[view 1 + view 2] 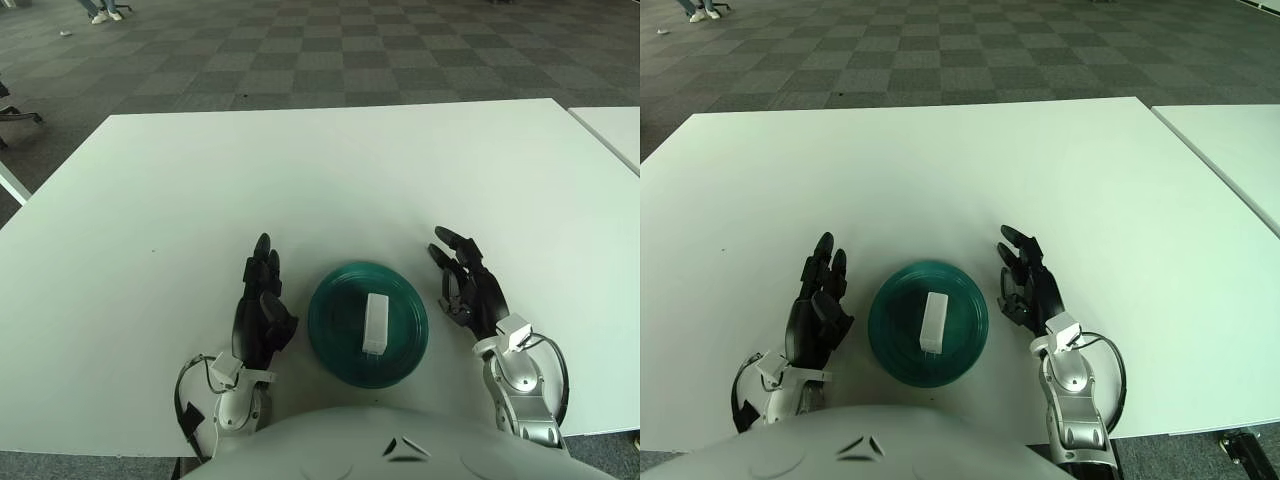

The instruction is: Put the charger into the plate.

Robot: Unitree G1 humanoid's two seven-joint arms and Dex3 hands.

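A white rectangular charger (376, 322) lies inside a dark teal round plate (335, 320) near the front edge of the white table (320, 180). My left hand (262, 300) shows just left of the plate, fingers extended and holding nothing. My right hand (462, 275) shows just right of the plate, fingers spread and holding nothing. Neither hand touches the plate or the charger. The charger (933, 321) and plate (895, 325) also show in the right eye view.
A second white table (615, 128) stands at the far right with a narrow gap between. Grey checkered carpet (330, 50) lies beyond the table's far edge.
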